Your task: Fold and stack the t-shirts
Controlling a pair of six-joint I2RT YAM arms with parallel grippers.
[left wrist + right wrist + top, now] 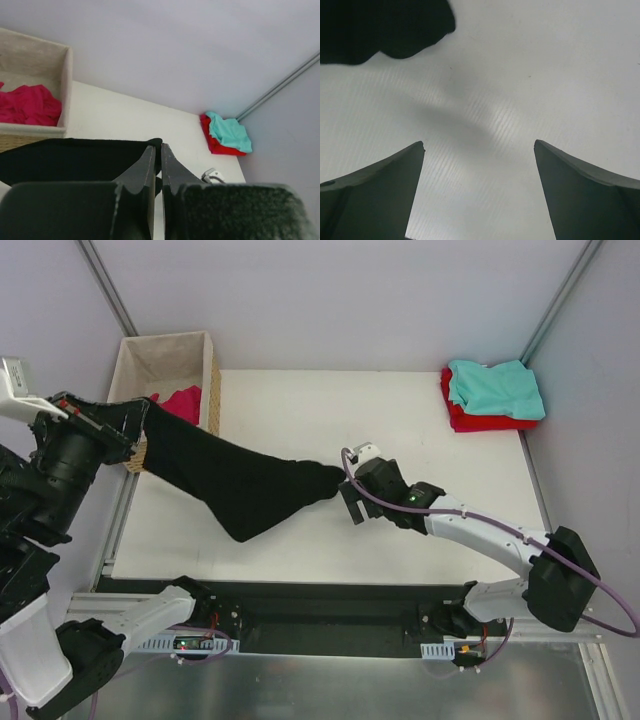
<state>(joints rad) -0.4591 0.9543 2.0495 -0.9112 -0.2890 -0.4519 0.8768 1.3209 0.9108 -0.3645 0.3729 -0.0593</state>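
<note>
The black t-shirt [235, 485] is stretched from beside the basket down to the table's middle, lifted at its left end. My left gripper [143, 430] is shut on that end; in the left wrist view its jaws [156, 146] pinch the black cloth [75, 160]. My right gripper [348, 483] stands open just right of the shirt's far tip, low over the table. In the right wrist view nothing lies between its fingers [479, 144], and the black cloth [385, 25] is up at the left. A teal t-shirt [497, 387] lies folded on a red one [480, 421] at the back right. A magenta-pink t-shirt [180, 400] lies in the basket.
The wicker basket [165, 345] with beige lining stands at the back left corner, its rim [67, 85] close to my left gripper. The white table [330, 405] ends at grey walls behind and at both sides. The arm bases sit along the near edge.
</note>
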